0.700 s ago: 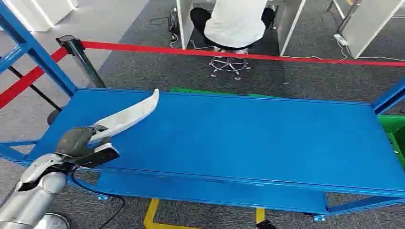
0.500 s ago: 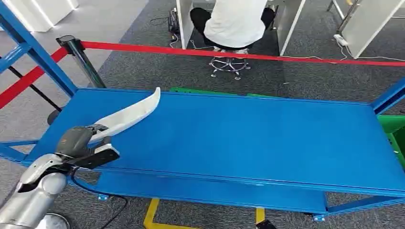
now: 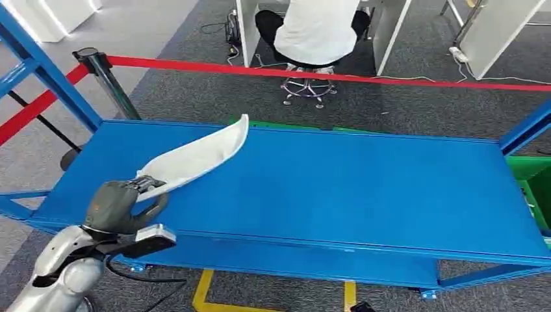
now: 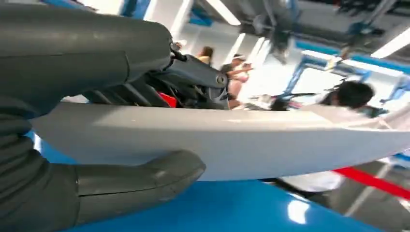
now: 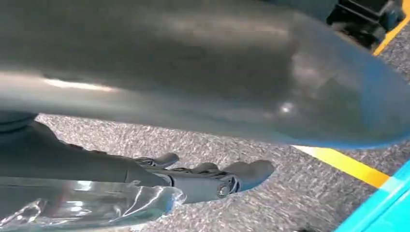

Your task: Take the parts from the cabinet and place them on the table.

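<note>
My left hand (image 3: 120,205) grips one end of a long, curved white part (image 3: 195,158) at the near left corner of the blue table (image 3: 338,188). The part slants up and away from the hand, its tip above the table's far left area. In the left wrist view the thumb (image 4: 140,181) lies under the white part (image 4: 232,145) and the darker fingers close over its upper side. My right hand (image 5: 208,181) hangs over grey carpet with its fingers stretched out and nothing between them.
A red barrier tape (image 3: 364,77) on a dark post (image 3: 104,78) runs behind the table. A person (image 3: 312,32) sits on a stool beyond it. A green bin (image 3: 529,172) stands at the table's right end. Blue frame uprights (image 3: 45,65) rise at the left.
My left hand has shifted slightly right and turned, and the white part's tip has swung further right and out over the table. The view has also shifted a little.
</note>
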